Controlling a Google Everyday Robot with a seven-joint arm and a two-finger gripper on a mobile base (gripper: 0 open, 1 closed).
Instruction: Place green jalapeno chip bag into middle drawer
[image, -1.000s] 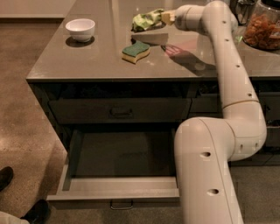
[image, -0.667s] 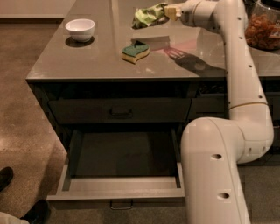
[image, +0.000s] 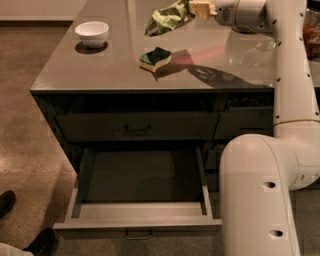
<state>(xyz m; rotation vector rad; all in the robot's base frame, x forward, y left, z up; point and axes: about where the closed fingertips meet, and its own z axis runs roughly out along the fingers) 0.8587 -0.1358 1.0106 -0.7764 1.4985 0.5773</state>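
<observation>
The green jalapeno chip bag (image: 169, 17) is a crinkled yellow-green foil bag hanging in the air above the counter, clear of its top. My gripper (image: 196, 8) is shut on the bag's right end, near the top of the view. The middle drawer (image: 141, 197) is pulled wide open below the counter, a deep grey box with nothing in it and a small metal handle (image: 138, 234) on its front. The bag is well above and behind the drawer opening.
A green-and-yellow sponge (image: 155, 58) lies on the counter (image: 100, 70) under the bag. A white bowl (image: 92, 34) stands at the back left. The top drawer (image: 136, 127) is closed. My white arm (image: 265, 200) fills the right side. A person's shoes (image: 20, 230) are at bottom left.
My gripper has lifted the chip bag up off the counter; it now hangs higher than a second ago. The sponge, bowl and drawer have not moved.
</observation>
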